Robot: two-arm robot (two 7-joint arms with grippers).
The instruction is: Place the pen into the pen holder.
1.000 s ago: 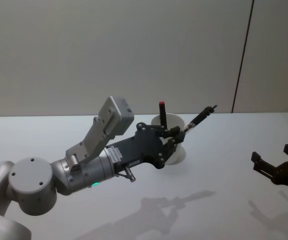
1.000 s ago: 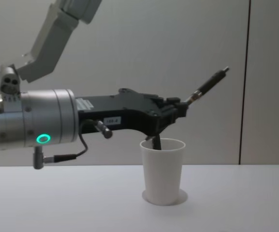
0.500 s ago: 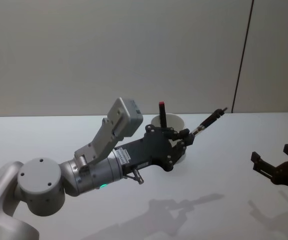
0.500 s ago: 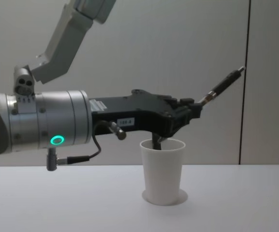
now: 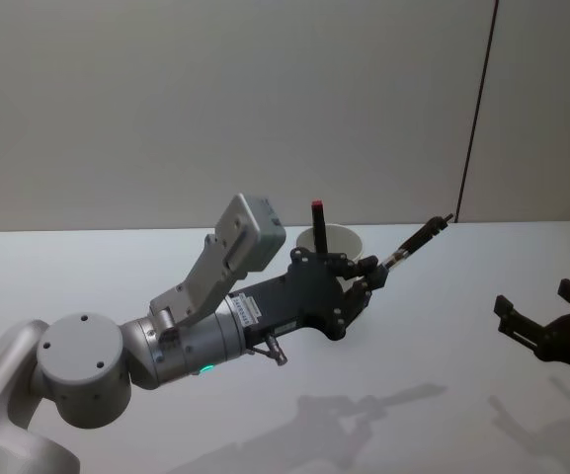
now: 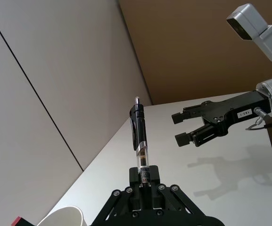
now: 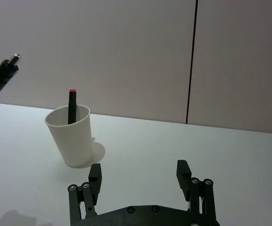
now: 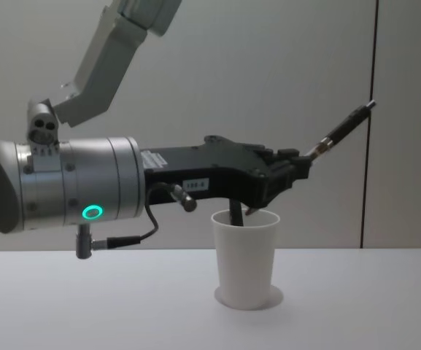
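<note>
The pen (image 5: 415, 240), black with a clear section, is gripped at its lower end by my left gripper (image 5: 371, 272), which is shut on it. The pen tilts up and to the right (image 8: 344, 127), above and right of the cup's rim. The pen holder (image 8: 245, 259) is a white paper cup standing on the table just under the gripper (image 8: 301, 164). Its rim (image 5: 339, 240) shows behind the fingers. A dark marker with a red cap (image 7: 71, 106) stands inside the cup (image 7: 72, 139). My right gripper (image 5: 538, 298) hovers open at the right, away from the cup.
A white table (image 5: 433, 395) runs to a plain wall behind. A dark vertical seam (image 5: 474, 109) marks the wall at the right. My left forearm (image 8: 86, 189) spans the left half of the chest view.
My left gripper has carried the pen to the right, most of it in the first half second. The cup has stayed put, and the right gripper has risen slightly.
</note>
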